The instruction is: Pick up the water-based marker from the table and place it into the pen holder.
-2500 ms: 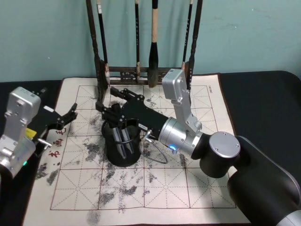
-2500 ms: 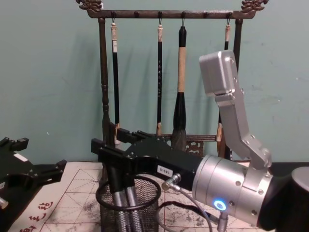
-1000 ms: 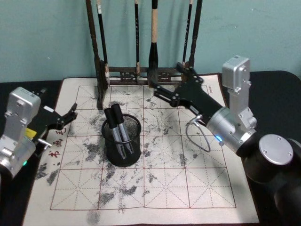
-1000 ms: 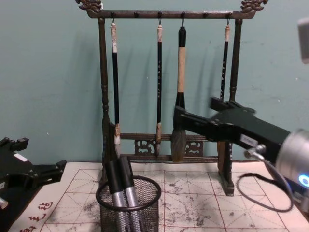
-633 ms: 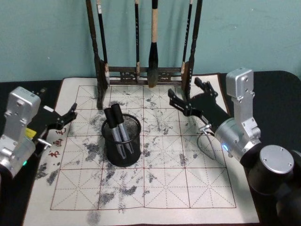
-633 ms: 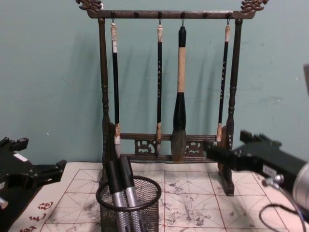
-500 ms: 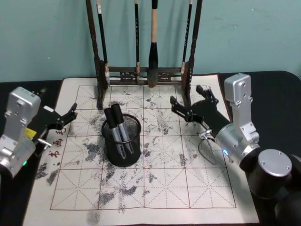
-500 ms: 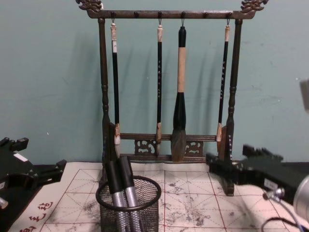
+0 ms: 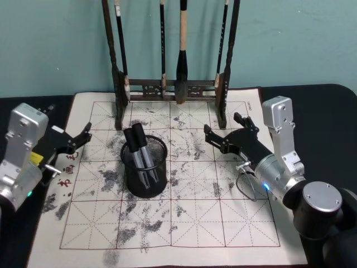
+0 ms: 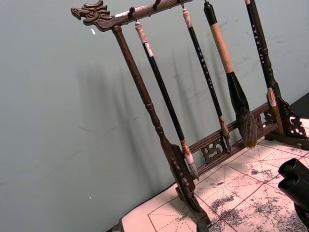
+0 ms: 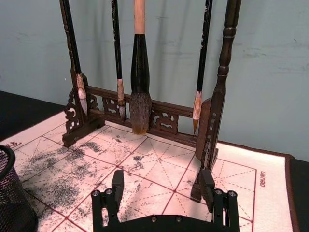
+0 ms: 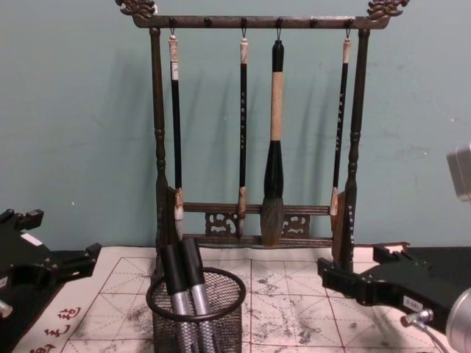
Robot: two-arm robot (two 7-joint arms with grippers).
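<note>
Two markers (image 9: 140, 149) stand in one pen holder (image 9: 145, 177); right claw (image 9: 227, 130) and left claw (image 9: 82, 134) gape apart.

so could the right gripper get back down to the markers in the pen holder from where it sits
Probably yes. The right gripper is open over the cloth, right of the pen holder; nothing lies between them, and the markers stick up above the rim.
</note>
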